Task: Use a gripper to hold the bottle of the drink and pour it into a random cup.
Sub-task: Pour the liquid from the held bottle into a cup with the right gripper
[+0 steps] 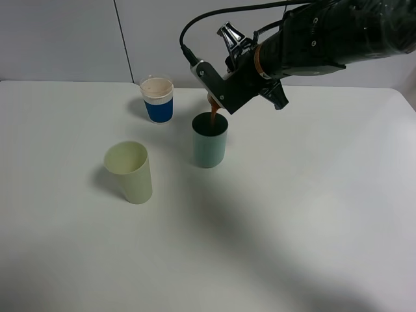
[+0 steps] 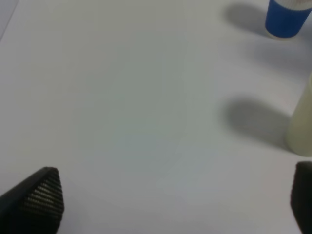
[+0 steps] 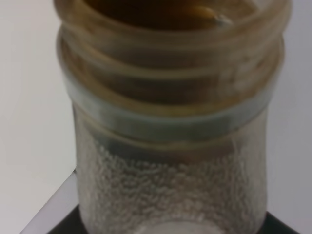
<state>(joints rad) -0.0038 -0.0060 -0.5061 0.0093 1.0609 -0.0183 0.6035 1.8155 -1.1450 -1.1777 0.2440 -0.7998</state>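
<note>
Translucent whitish plastic bottle (image 3: 170,161), pinched in the right tool (image 1: 221,99), tips brown drink (image 3: 146,12) into the teal plastic tumbler (image 1: 209,148) just below that tool; left tool (image 2: 173,190) is spread, empty. Next, likely: hold the tilt steady.

- On my overhead feed the white table (image 1: 312,221) is brightly, evenly lit; the arm (image 1: 312,39) lays a broad soft shadow diagonally across it.
- The pale cup (image 1: 129,170) drops a faint shadow to its left.
- I see the arm's upper end sharp.
- My left wrist feed is hazy, fingertips (image 2: 41,197) unsharp.
- On the right wrist feed the bottle (image 3: 170,146) sits too close, soft.
</note>
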